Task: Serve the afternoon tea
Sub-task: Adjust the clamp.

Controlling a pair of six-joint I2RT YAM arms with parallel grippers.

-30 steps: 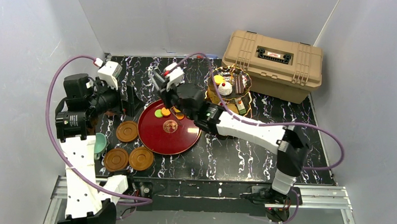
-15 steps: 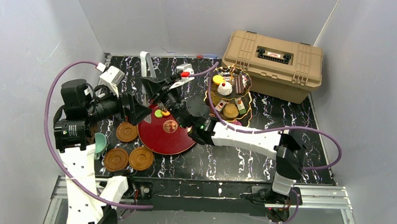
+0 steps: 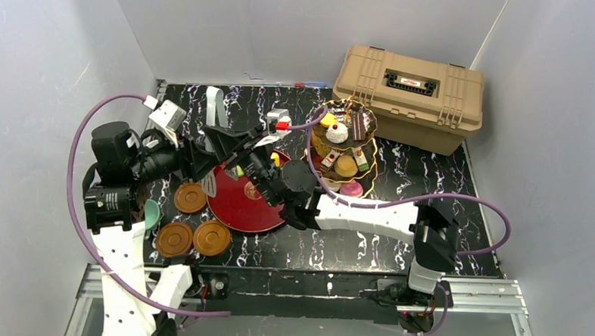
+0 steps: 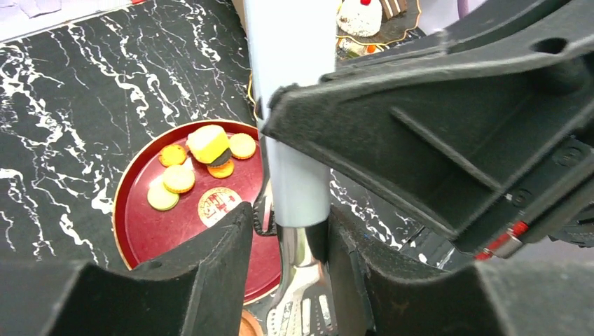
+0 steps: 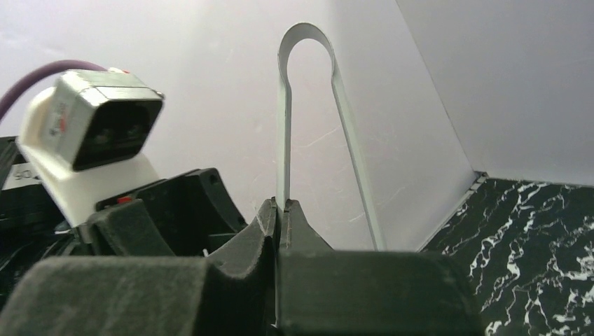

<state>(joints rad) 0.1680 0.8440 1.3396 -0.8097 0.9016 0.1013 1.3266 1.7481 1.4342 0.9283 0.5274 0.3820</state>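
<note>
At the near left of the bench point(image 3: 367, 239), three round brown saucers point(image 3: 191, 197): two side by side by the front edge, one just behind. Left of them, half hidden under the left arm, a teal cup point(image 3: 150, 213). Beside the saucers, a round red tray point(image 3: 239, 211) with small round biscuits point(image 4: 179, 178) and a yellow cake point(image 4: 208, 143) on its far half. Over the tray's left edge, metal tongs point(image 4: 294, 161), slotted tips low, loop end toward the back wall. Left fingers point(image 4: 203, 280) closing around the tongs near the tips. Right fingers point(image 5: 245, 259) pinched tight on one blade, nearer the loop. Further back and right, the dark three-tier stand point(image 3: 349, 102) with gold rims, loaded with little cakes point(image 3: 337, 132), a white cherry-topped one on top. Behind it, at the far right, a tan case point(image 3: 413, 97), lid closed.
</note>
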